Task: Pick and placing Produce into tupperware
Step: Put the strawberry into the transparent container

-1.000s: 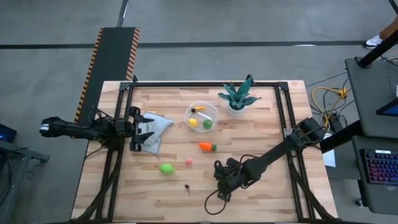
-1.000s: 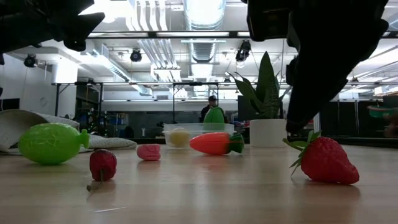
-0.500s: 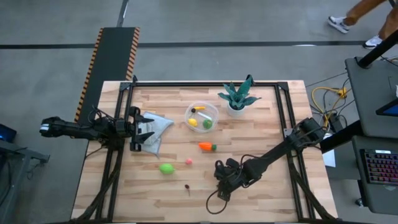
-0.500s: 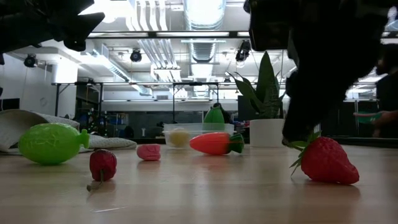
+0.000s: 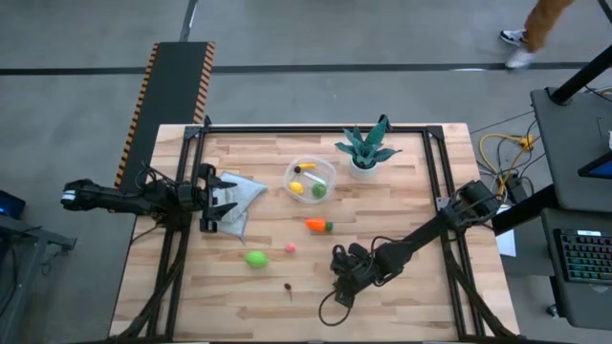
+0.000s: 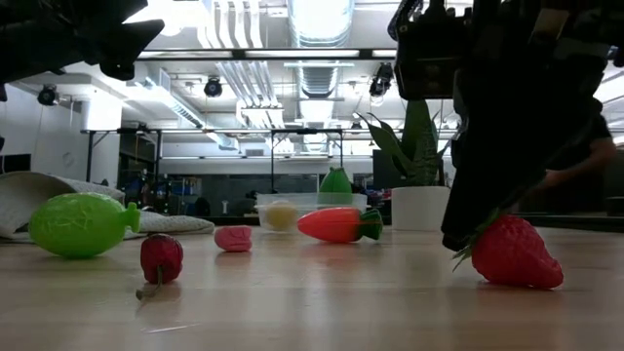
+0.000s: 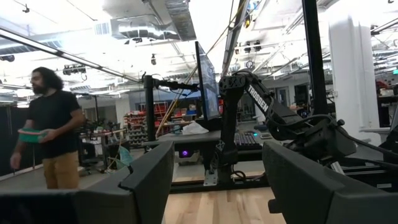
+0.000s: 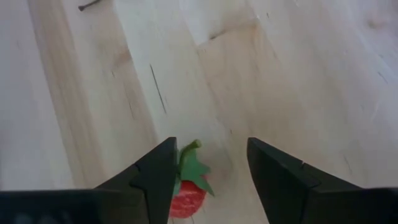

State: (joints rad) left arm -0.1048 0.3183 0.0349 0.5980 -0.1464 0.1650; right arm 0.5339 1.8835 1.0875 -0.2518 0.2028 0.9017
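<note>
Strawberry: the red strawberry (image 8: 186,194) lies on the wooden table (image 5: 402,201), near its front edge, between the spread fingers (image 8: 155,177) of the right gripper (image 8: 208,168); I cannot tell if they touch it.
Right gripper: low over the table, fingers apart, nothing pinched.
Tupperware: the clear round bowl (image 5: 328,171) stands toward the far side of the table, beside the potted plant (image 5: 363,151), with a lemon (image 5: 296,188) and a green piece (image 5: 318,190) inside.
Other produce: the carrot (image 5: 316,225), the lime (image 5: 255,259), a pink bit (image 5: 290,247) and a dark bit (image 5: 289,286) lie loose on the table.
Left gripper: the left gripper (image 5: 218,201) hangs over the blue-grey cloth (image 5: 247,191) at the left edge, fingers spread, empty.
</note>
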